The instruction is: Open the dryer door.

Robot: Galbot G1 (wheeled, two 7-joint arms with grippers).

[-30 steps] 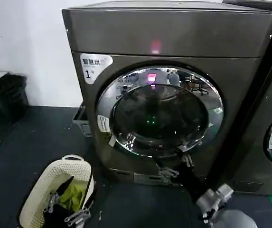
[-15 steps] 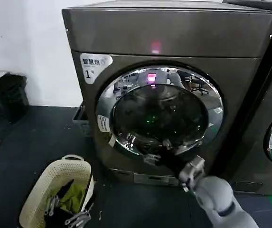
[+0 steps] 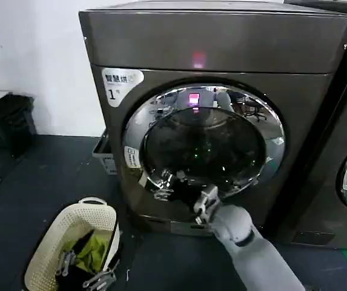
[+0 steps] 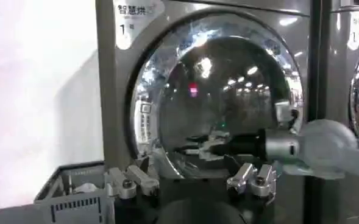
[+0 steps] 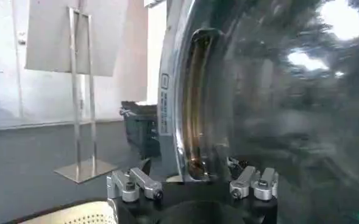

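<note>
I see the dryer door [image 3: 203, 142] with glossy chrome rim and dark smooth glass; the dryer [image 3: 221, 42] looks brushed, satin metal.

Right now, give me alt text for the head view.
The right gripper reaches to the lower left chrome rim of the closed dryer door. A pale laundry basket stands on the dark floor to the dryer's left.
</note>
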